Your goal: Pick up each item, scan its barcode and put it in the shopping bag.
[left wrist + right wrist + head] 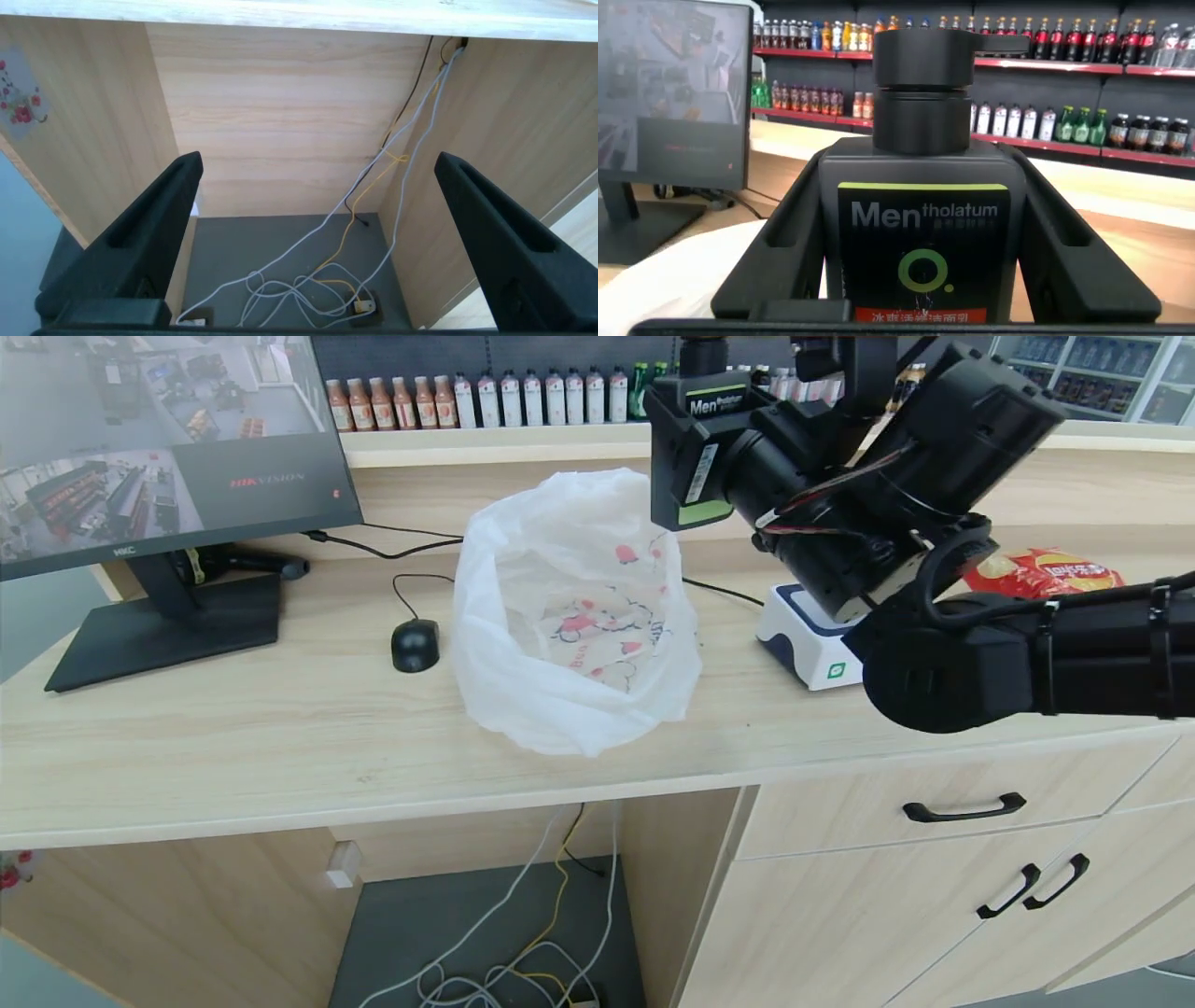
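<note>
While the right gripper (924,280) is clamped on the black pump bottle (923,215), one finger (789,252) pressed to each side of its body, the bottle sits upright with the pump head on top and the label facing the wrist camera. From the head view it's up in the air over the counter (280,737), just off the upper right edge of the shopping bag (574,616) and not touching it. Right below the arm there's the white and blue scanner (808,649) on the countertop, and to the right of that a red snack bag (1041,571) lying flat near the back edge.

The shopping bag itself is white, thin plastic with a pink cartoon print, standing open-mouthed roughly mid-counter. Can't tell if anything's inside it. To its left is a black mouse (415,644), and further left a monitor (159,439) on a black stand. Rows of drink bottles (485,399) line the shelf behind.

The left gripper (318,161) is down low with its fingers spread wide and nothing between them, facing the open space under the counter where a bunch of cables (308,289) hang down and pool on the floor.
</note>
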Motion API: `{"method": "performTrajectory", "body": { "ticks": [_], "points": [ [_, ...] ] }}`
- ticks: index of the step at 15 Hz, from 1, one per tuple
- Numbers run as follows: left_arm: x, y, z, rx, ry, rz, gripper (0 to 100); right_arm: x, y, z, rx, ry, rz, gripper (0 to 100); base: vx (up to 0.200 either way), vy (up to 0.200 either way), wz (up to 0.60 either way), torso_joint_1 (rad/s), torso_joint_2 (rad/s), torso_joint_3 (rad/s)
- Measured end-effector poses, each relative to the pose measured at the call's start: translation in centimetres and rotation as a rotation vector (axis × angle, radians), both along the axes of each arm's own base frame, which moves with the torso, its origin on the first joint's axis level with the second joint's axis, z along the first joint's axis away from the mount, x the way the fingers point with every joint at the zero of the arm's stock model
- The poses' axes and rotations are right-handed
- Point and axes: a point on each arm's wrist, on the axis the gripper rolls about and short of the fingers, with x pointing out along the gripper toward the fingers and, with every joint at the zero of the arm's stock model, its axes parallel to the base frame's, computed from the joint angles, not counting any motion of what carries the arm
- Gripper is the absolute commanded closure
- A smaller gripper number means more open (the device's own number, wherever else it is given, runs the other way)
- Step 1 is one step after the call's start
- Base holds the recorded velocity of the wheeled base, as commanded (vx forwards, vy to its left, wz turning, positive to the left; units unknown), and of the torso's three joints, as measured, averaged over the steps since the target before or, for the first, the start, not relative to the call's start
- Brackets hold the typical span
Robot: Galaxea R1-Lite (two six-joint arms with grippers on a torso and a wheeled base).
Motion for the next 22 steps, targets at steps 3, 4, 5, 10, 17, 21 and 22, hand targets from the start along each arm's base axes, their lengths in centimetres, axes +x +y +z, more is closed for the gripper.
{"method": "performTrajectory", "body": {
  "ticks": [3, 4, 5, 10, 17, 21, 22],
  "points": [
    [0.0, 0.0, 0.0, 0.000, 0.000, 0.000, 0, 0.8, 2.0, -1.1, -0.010, 0.013, 0.029, 100, 0.000, 0.000, 0.00, 0.000, 0.00, 0.000],
    [0.0, 0.0, 0.0, 0.000, 0.000, 0.000, 0, 0.9, 2.9, -1.4, -0.010, 0.015, 0.044, 100, 0.000, 0.000, 0.00, 0.000, 0.00, 0.000],
    [0.0, 0.0, 0.0, 0.000, 0.000, 0.001, 0, 0.9, 4.1, -1.7, -0.013, 0.018, 0.064, 100, 0.000, 0.000, 0.00, 0.000, 0.00, 0.000],
    [0.0, 0.0, 0.0, 0.000, 0.000, 0.000, 0, 1.5, 8.0, -3.1, -0.001, 0.046, 0.084, 100, 0.000, 0.000, 0.00, 0.000, 0.00, 0.000],
    [0.0, 0.0, 0.0, 0.000, 0.000, 0.001, 0, 2.6, 9.2, -5.1, 0.028, 0.100, 0.096, 100, 0.000, 0.000, 0.00, 0.000, 0.00, 0.000],
    [0.0, 0.0, 0.0, 0.000, 0.000, 0.000, 0, 3.2, 9.6, -6.5, 0.024, 0.177, 0.114, 100, 0.000, 0.000, 0.00, 0.000, 0.00, 0.000],
    [0.0, 0.0, 0.0, 0.000, 0.000, 0.000, 0, 3.4, 9.6, -6.7, 0.018, 0.190, 0.112, 100, 0.000, 0.000, 0.00, 0.000, 0.00, 0.000]
  ]
}}
